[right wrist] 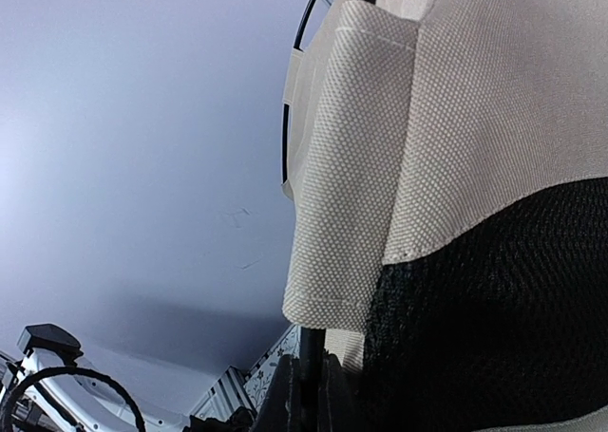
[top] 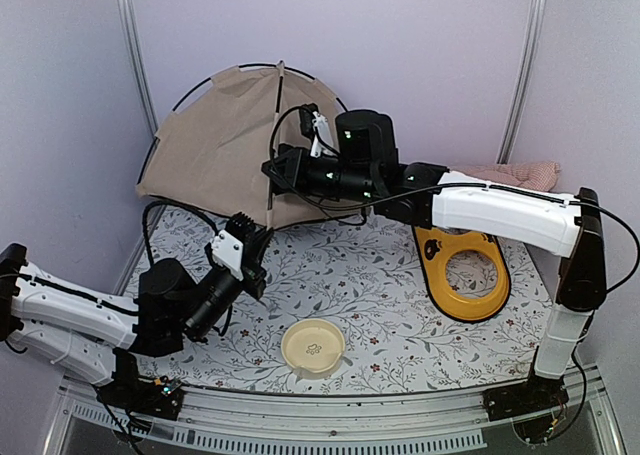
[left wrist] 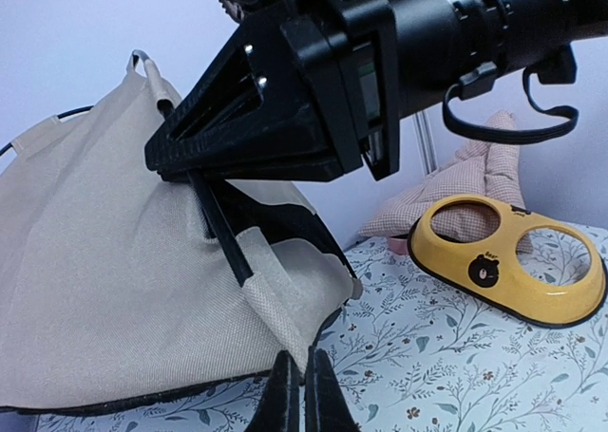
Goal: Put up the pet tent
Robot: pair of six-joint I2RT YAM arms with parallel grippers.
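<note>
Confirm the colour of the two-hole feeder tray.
Yellow feeder tray with a black bottom edge and a small bear face; clearest in the left wrist view.

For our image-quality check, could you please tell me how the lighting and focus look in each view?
Top external: even, soft light, faint shadows, pet tent sharp. Left wrist: yellow feeder tray crisp, the left fingers at the bottom edge slightly soft. Right wrist: tent fabric fills the right side, weave sharp, lower part dark.

Light: bright, diffuse, even from overhead.
Shadows: faint and soft, just under the pet tent [top: 215, 140].
Focus: tent weave crisp close up; wall behind it smooth and soft.
</note>
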